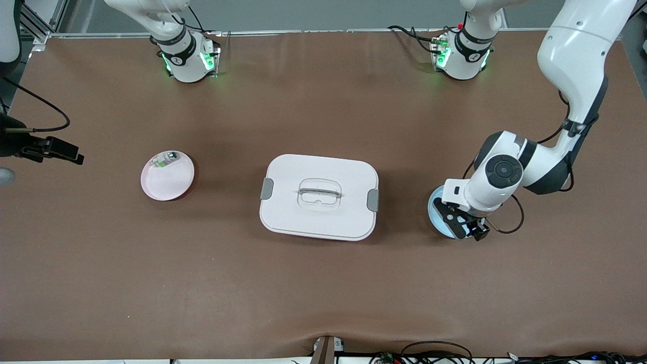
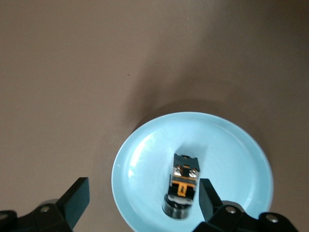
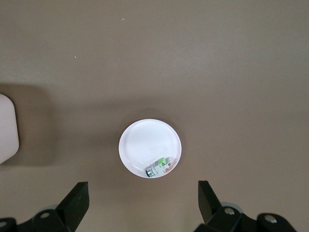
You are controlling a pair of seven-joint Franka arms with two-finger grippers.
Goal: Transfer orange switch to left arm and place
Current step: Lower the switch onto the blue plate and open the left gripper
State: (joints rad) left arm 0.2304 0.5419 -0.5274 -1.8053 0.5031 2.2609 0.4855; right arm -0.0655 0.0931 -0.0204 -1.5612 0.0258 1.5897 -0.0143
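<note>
The orange switch (image 2: 184,185), black with an orange end, lies in a light blue plate (image 2: 145,159) toward the left arm's end of the table. My left gripper (image 2: 143,195) is open just above the plate, with the switch between its fingers, close to one fingertip (image 2: 208,197). In the front view this gripper (image 1: 462,225) covers the switch and part of the blue plate (image 1: 435,210). The white box (image 1: 319,197) stands closed at mid-table. My right gripper (image 3: 143,193) is open and empty, high above a white plate (image 3: 145,140).
The white plate (image 1: 167,177) toward the right arm's end holds a small green-and-white part (image 1: 164,161), which also shows in the right wrist view (image 3: 159,166). A corner of the box (image 3: 7,128) shows at that view's edge. Bare brown table surrounds the plates and box.
</note>
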